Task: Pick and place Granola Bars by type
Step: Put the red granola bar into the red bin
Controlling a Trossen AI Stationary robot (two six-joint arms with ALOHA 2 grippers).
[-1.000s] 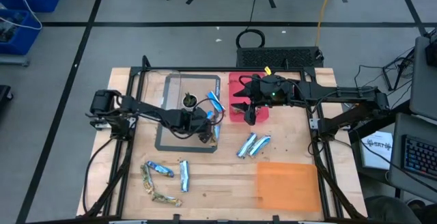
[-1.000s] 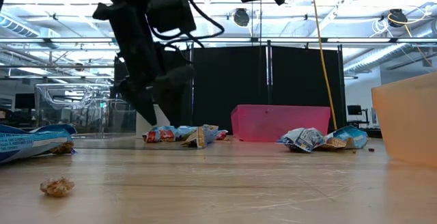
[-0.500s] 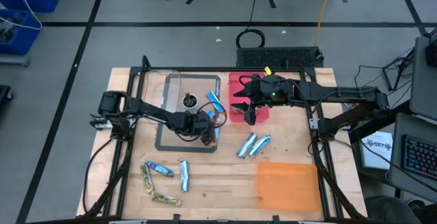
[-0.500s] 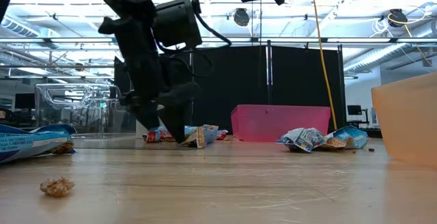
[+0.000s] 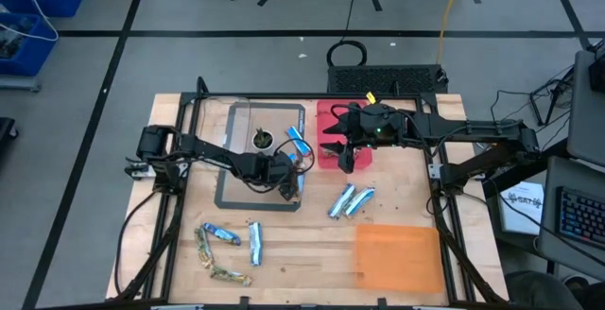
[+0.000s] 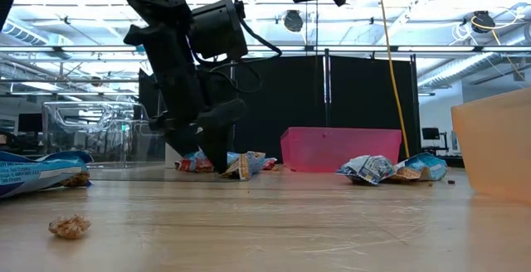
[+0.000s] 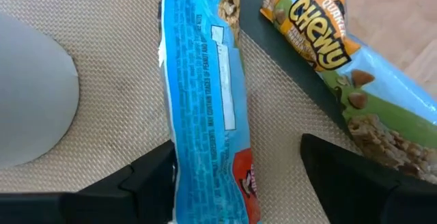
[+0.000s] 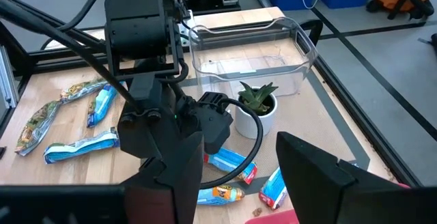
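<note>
left gripper [image 7: 235, 176], fingers apart astride a blue granola bar [image 7: 201, 108], grips nothing yet. light, crinkly, slippery foil; pinch mid-length. chewy bar [image 7: 328, 53] at two o'clock.

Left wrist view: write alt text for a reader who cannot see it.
A blue-wrapped granola bar lies on a tan woven mat, between the two dark fingers of the left pincer, which stand apart on either side of it. A second bar, printed "Chewy", lies beside it across the mat's dark edge.
</note>
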